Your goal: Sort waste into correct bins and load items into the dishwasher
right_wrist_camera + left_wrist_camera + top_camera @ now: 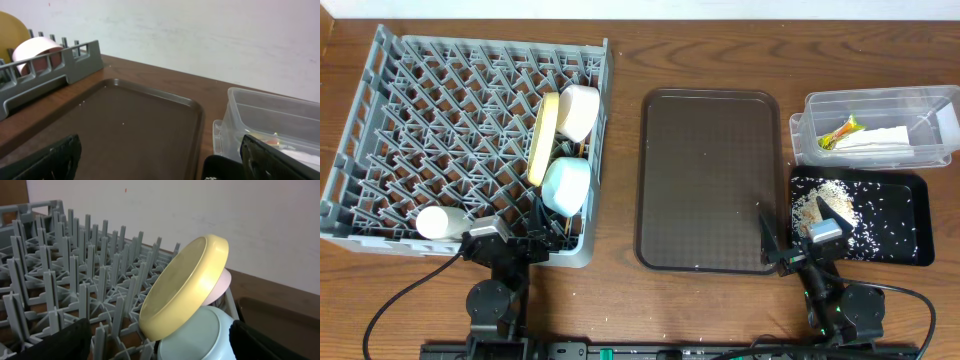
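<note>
Left end effector (162, 345) wide open, empty; plate (185, 285), blue bowl (200, 332) crowd rack (60, 280) at 12 o'clock. Right end effector (162, 162) likewise; brown tray (125, 125) ahead.

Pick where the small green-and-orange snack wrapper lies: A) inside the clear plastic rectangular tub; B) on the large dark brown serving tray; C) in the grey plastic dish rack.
A: in the overhead view the small green-and-orange snack wrapper lies inside the clear plastic rectangular tub.
</note>
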### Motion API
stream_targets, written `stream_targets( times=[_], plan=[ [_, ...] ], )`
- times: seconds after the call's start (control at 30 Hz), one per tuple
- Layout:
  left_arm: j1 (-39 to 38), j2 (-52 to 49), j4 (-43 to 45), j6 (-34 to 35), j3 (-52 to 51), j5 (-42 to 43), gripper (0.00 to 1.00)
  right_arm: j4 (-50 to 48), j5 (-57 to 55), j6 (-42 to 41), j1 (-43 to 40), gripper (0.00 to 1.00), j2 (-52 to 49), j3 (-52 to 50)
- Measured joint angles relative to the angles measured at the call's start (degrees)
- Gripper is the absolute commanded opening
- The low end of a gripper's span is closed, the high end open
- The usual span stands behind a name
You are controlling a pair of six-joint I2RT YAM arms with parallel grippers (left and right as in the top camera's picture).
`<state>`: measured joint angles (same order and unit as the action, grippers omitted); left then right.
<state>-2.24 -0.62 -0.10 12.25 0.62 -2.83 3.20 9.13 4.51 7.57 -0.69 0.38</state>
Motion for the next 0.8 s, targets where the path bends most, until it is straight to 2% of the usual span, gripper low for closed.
stream_targets(
  times=[0.8],
  plan=[
    [0.0,-0.02,-1.03,0.0,0.28,1.03,0.89,0.0,0.02,0.0,0.0,0.99,0.0,0.0]
  ],
)
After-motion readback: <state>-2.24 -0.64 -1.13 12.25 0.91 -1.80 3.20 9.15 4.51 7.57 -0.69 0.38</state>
